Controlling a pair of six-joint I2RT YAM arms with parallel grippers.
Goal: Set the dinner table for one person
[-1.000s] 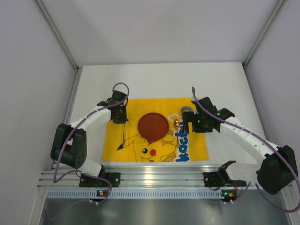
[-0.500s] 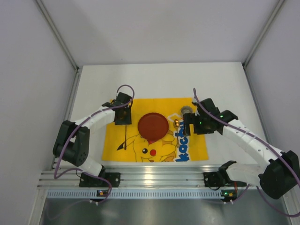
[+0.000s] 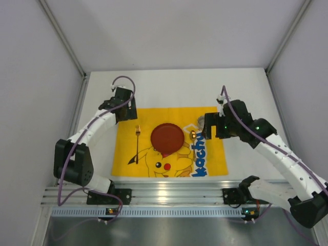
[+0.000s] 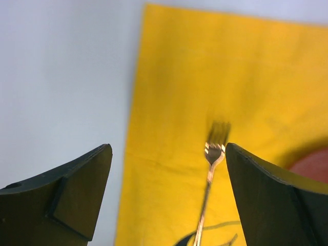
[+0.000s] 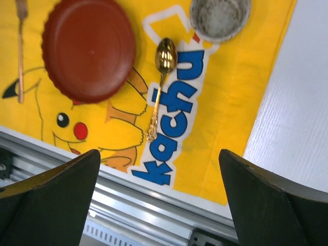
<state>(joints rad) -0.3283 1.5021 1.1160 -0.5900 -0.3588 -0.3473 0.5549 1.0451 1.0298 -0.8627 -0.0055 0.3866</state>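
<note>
On the white dinner table point(image 3: 169, 87) lies a yellow cartoon mat point(image 3: 210, 159). A red plate point(image 3: 167, 137) sits at its middle. A metal fork point(image 3: 137, 144) lies on the mat left of the plate, prongs pointing away. The gold spoon point(image 3: 192, 136) lies right of the plate, with a grey cup point(image 3: 201, 121) beyond it. My left gripper point(image 3: 126, 114) hovers open over the mat's far left corner, the fork point(image 4: 211, 159) below and free of its jaws. My right gripper point(image 3: 209, 130) is open above the spoon point(image 5: 160, 87), holding nothing.
A ribbed aluminium rail point(image 3: 169, 193) runs along the table's near edge, close to the mat. White walls enclose the table on the left, right and far sides. Bare white tabletop point(image 5: 297, 102) shows to the right of the mat.
My left gripper has opened, left the fork on the mat beside the plate, and pulled away toward the far left corner. The right arm has shifted slightly right and risen.
</note>
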